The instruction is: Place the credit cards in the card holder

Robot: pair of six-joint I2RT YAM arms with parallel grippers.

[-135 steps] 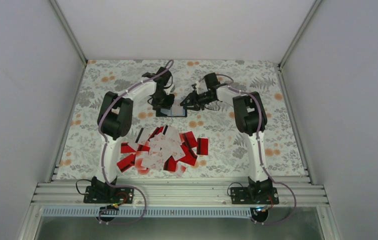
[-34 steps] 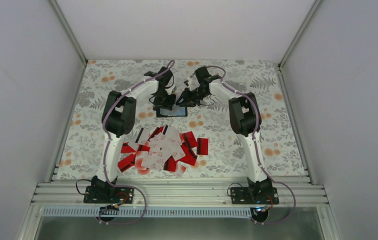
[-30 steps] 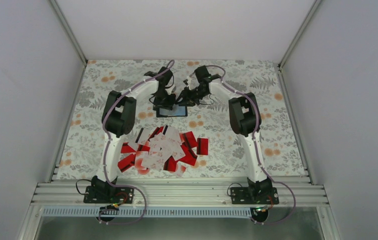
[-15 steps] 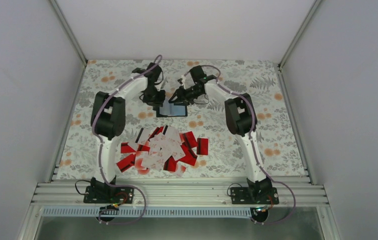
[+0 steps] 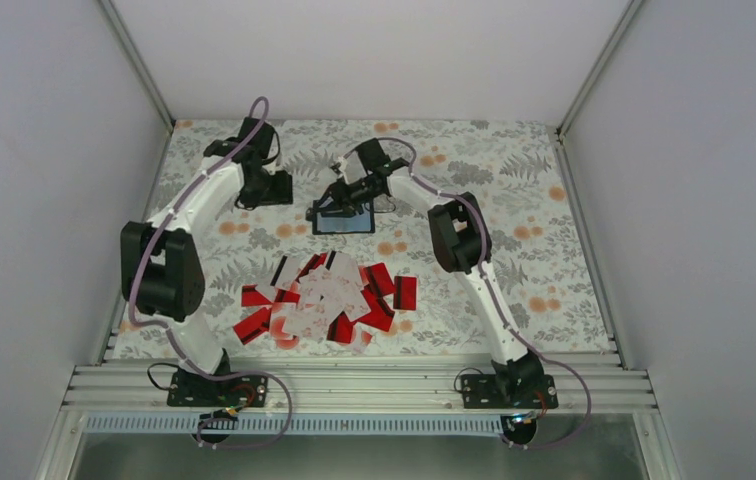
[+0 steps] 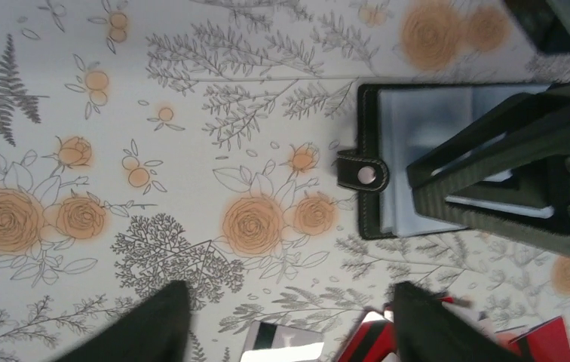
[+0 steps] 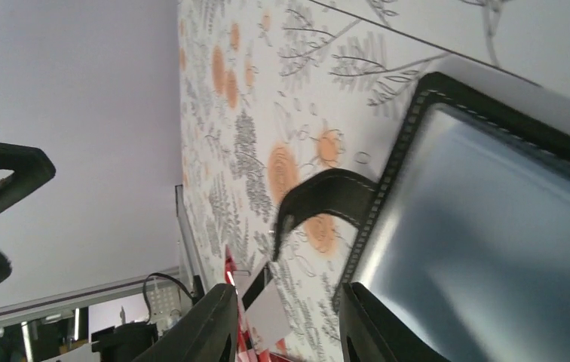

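The card holder lies open on the floral cloth, pale blue-grey inside, its strap tab sticking out to one side. My right gripper hangs low over it with its jaws a little apart and nothing between them; one finger is above the holder's stitched edge. My left gripper stands to the left of the holder, apart from it, open and empty. The credit cards, red and white, lie heaped nearer the arm bases.
The cage's white walls close in the cloth on three sides. A white card and a red one at the heap's far edge lie nearer the arm bases than the left fingertips. The aluminium rail runs along the near edge.
The left gripper opened and swung left, away from the card holder. The right gripper slid left over the holder and its jaws spread a little.
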